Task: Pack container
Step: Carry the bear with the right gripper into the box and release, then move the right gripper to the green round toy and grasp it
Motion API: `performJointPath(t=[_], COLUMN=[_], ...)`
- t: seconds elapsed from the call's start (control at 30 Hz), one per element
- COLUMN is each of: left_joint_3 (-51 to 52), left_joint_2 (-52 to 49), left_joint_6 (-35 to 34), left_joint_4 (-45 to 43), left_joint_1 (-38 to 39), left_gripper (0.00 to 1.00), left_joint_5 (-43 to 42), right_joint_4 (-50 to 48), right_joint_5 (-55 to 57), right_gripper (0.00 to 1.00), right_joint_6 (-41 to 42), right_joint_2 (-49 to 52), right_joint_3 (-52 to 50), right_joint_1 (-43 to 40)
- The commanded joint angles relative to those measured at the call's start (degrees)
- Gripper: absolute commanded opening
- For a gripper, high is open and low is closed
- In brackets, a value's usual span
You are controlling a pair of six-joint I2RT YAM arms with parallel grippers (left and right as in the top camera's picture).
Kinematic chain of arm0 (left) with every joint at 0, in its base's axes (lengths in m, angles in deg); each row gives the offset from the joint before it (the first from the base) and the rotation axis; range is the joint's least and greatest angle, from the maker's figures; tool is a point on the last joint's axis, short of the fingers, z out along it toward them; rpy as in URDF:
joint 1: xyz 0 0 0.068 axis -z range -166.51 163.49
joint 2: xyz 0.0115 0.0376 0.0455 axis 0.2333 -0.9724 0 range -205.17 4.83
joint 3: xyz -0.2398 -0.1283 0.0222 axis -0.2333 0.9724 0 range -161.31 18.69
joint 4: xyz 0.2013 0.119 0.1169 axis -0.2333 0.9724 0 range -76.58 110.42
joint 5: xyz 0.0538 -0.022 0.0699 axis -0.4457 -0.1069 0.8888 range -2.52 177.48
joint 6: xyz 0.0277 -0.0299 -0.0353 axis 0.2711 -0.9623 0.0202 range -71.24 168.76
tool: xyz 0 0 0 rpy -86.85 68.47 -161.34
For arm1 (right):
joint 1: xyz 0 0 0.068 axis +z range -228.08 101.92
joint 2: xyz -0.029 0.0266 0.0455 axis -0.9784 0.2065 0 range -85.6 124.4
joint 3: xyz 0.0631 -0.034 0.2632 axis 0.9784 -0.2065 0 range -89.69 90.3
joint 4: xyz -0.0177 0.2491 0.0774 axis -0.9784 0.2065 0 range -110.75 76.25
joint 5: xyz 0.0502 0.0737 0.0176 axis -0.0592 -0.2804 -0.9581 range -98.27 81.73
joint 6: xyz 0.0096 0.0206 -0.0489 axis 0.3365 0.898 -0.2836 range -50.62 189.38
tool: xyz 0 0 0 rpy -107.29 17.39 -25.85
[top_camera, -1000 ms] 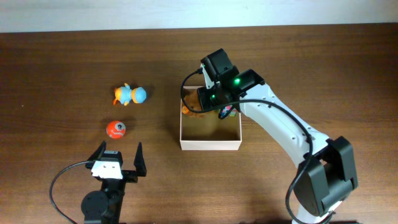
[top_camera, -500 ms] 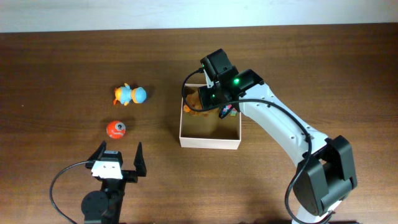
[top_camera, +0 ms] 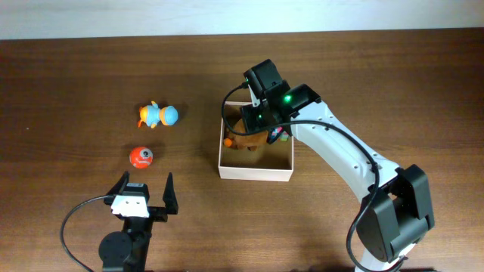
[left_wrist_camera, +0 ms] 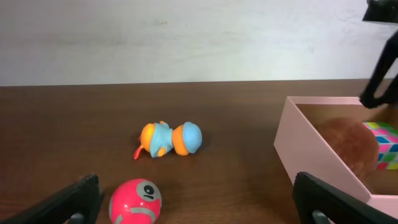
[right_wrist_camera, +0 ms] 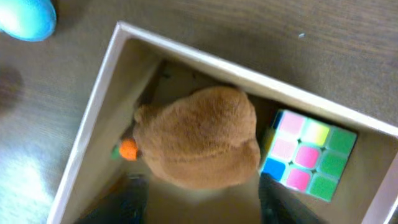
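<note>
Worktop (top_camera: 76, 91): dark brown wood-grain surface, evenly lit. Wall (left_wrist_camera: 186, 37): plain, off-white, matte, rising directly from the far worktop edge.

Left arm folded back, black left gripper (top_camera: 145, 184) spread wide. Right arm extended, black right gripper (right_wrist_camera: 203, 198) pointing down, fingers parted.
</note>
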State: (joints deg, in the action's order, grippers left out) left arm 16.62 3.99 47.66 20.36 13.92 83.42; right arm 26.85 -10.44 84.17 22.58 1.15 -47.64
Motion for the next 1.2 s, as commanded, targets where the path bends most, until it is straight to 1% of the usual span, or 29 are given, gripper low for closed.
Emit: performJointPath(t=[0.0,0.03,0.13,0.27,0.33,0.5,0.6,0.73,0.83,0.9,0.93,0.97,1.03,1.07,1.17], left_joint_3=[0.3,0.3,0.3,0.3,0.3,0.3,0.3,0.3,0.3,0.3,0.3,0.3,0.3,0.3,0.3], left_joint_2=[0.5,0.5,0.5,0.5,0.5,0.5,0.5,0.5,0.5,0.5,0.5,0.5,0.5,0.5,0.5], left_joint_6=[0.9,0.9,0.9,0.9,0.9,0.9,0.9,0.9,0.9,0.9,0.9,0.9,0.9,0.9,0.9], left_joint_4=[0.0,0.0,0.0,0.0,0.0,0.0,0.0,0.0,0.0,0.0,0.0,0.0,0.0,0.0,0.0], left_joint_1=[0.2,0.2,0.2,0.2,0.2,0.2,0.2,0.2,0.2,0.2,0.2,0.2,0.2,0.2,0.2], left_gripper=[0.99,0.99,0.99,0.99,0.99,0.99,0.99,0.99,0.99,0.99,0.99,0.99,0.99,0.99,0.99], left_joint_5=[0.4,0.4,0.4,0.4,0.4,0.4,0.4,0.4,0.4,0.4,0.4,0.4,0.4,0.4,0.4], right_joint_4=[1.5,1.8,2.3,3.5,5.5,12.8,16.3,21.1,24.4,24.9,24.6,24.2,22.7,21.1,15.7], right_joint_5=[-2.2,-2.3,-2.3,-2.3,-2.0,3.7,6.0,6.1,5.9,5.6,5.6,5.6,5.3,4.5,1.9], right_gripper=[0.35,0.29,0.22,0.20,0.19,0.18,0.19,0.20,0.20,0.20,0.22,0.27,0.44,0.49,0.55], right_joint_6=[0.5,0.6,0.7,0.5,0.3,0.3,0.7,0.7,0.7,0.7,0.7,0.6,0.5,0.5,0.5], right_joint_2=[0.3,0.2,-0.6,-3.0,-4.3,-8.5,-11.6,-14.8,-15.2,-15.1,-15.1,-15.1,-15.1,-15.1,-15.1], right_joint_3=[0.1,0.1,0.1,1.4,3.1,6.9,7.2,7.2,7.1,5.6,4.3,2.9,-0.7,-3.3,-10.2], right_joint_1=[0.3,0.3,0.3,0.3,0.2,-1.5,-5.0,-12.6,-18.9,-22.4,-23.8,-24.9,-26.5,-27.1,-28.1])
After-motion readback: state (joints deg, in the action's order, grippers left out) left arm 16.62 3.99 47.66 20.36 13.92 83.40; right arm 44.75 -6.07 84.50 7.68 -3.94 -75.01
